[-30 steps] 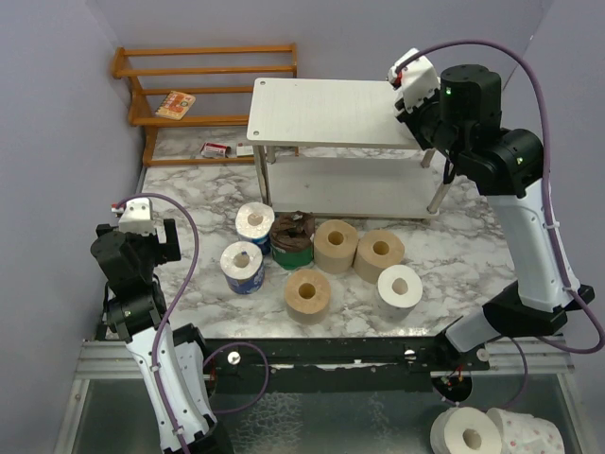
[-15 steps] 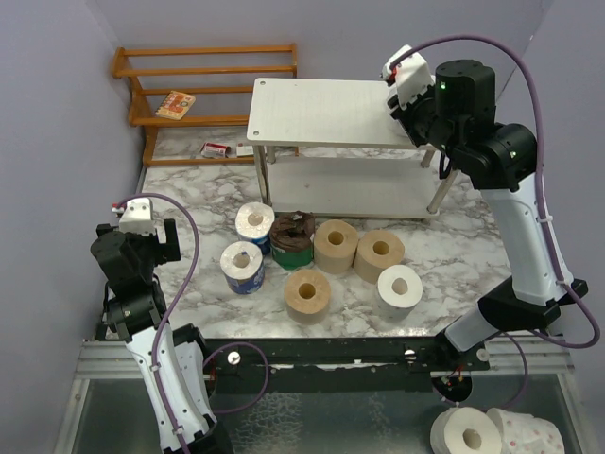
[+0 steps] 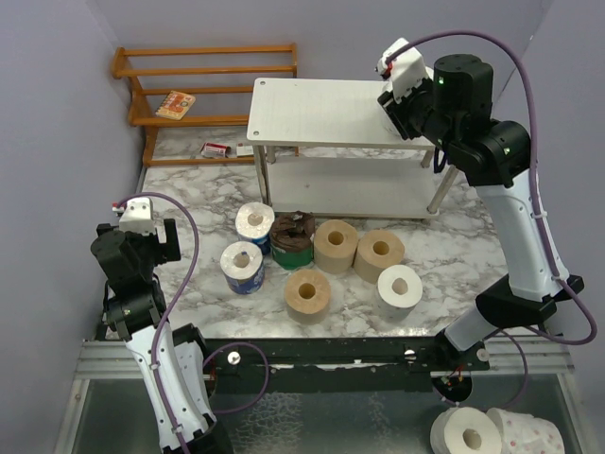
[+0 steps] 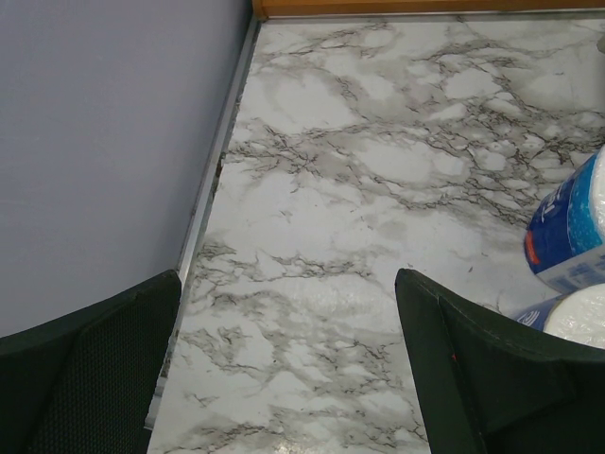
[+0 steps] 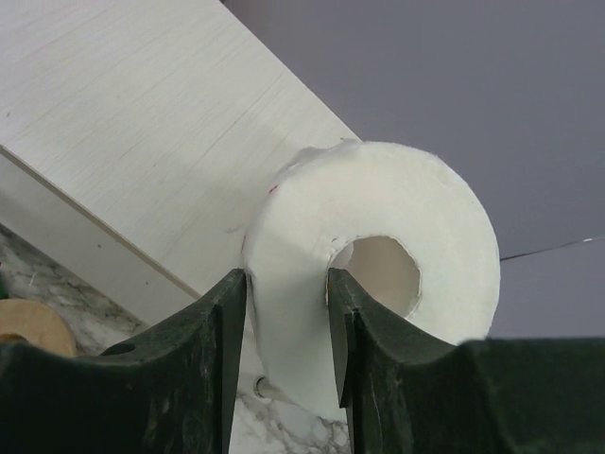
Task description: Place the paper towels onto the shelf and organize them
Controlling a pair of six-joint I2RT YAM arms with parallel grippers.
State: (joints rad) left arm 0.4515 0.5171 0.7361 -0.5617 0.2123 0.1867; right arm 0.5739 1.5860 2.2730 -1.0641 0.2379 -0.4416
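Near left, my left hand (image 4: 286, 293) hangs spread wide, holding nothing, over the marble table (image 4: 378, 170). Mid-table, seven paper towel rolls (image 3: 335, 246) stand clustered, cores up. Far right, my right hand (image 5: 288, 284) pinches the wall of a white roll (image 5: 444, 227), one finger inside the core, at the far right corner of the shelf (image 5: 142, 113), top tier. I cannot tell whether the roll rests on the board; overhead, the arm hides it.

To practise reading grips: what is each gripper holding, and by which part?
The right gripper holds a white paper towel roll by its wall: one finger inside the core, one outside. The left gripper is open and holds nothing.
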